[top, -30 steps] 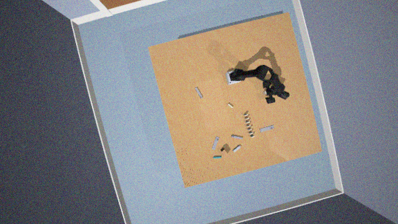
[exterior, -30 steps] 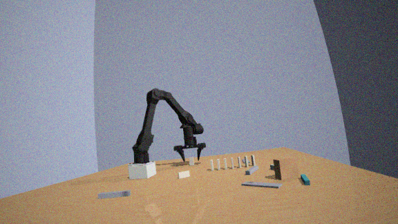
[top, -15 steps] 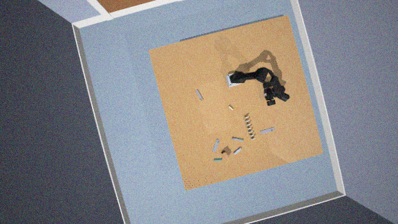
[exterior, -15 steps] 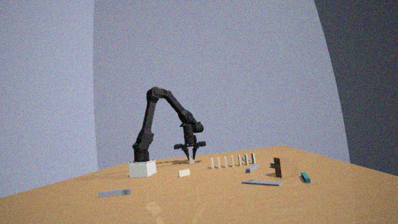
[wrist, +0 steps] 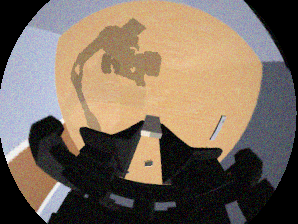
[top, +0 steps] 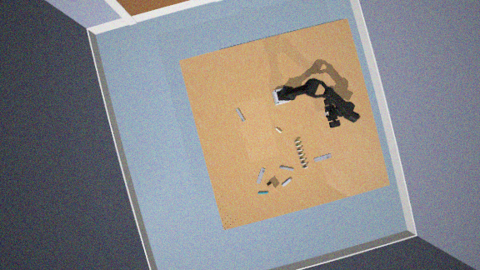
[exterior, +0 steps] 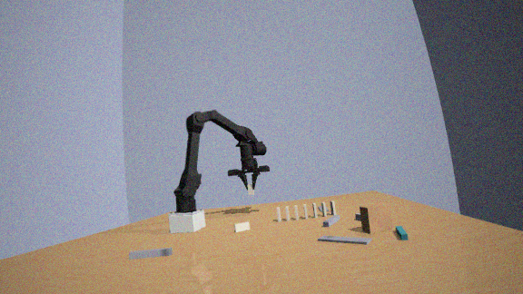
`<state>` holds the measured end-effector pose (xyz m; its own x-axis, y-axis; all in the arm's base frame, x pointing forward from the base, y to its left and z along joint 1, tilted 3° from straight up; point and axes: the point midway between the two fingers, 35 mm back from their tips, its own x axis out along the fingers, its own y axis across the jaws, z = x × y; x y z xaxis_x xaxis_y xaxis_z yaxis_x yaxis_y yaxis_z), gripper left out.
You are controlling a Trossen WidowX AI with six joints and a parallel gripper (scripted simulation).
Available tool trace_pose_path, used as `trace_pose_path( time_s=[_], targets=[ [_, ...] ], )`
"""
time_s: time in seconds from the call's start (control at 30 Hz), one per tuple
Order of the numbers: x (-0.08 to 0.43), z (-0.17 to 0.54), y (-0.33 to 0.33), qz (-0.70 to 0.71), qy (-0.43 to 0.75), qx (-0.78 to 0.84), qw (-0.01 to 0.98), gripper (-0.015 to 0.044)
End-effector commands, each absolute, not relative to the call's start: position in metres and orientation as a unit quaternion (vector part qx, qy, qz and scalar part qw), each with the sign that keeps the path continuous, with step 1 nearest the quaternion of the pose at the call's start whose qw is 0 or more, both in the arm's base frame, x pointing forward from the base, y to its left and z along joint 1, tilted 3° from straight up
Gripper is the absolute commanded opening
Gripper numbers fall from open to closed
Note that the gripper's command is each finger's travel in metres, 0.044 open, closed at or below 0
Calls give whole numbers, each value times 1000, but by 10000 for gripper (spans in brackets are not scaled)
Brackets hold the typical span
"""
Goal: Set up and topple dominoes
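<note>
My gripper (top: 327,113) (exterior: 251,188) (wrist: 152,124) is shut on a cream domino (exterior: 251,191) (wrist: 151,133), which hangs upright between the fingertips above the table, to the left of the row in the exterior view. The row of standing dominoes (top: 305,167) (exterior: 296,212) is straight and evenly spaced, with several pieces upright. Another cream domino (top: 278,130) (exterior: 242,227) lies on its side between the arm's base and the row, touching nothing. The row cannot be made out in the wrist view, where the fingers cover much of the table.
Grey bars lie around: one (top: 322,157) beside the row, one (top: 287,167) (exterior: 331,220) on its other side, one (top: 240,114) (exterior: 151,253) farther off. A dark upright block (top: 269,182) (exterior: 365,220) and a teal bar (top: 262,192) (exterior: 401,233) are beyond.
</note>
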<state>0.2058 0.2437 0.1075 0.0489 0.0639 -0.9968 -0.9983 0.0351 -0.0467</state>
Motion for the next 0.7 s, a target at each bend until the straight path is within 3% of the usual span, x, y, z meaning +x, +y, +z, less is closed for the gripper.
trace_pose_path(
  time_s=[0.0,0.3,0.67],
  targets=[
    [199,153,235,496,478,-487,537,107],
    [213,152,221,467,505,-458,563,107],
    [292,147,95,183,662,-162,708,107]
  ],
)
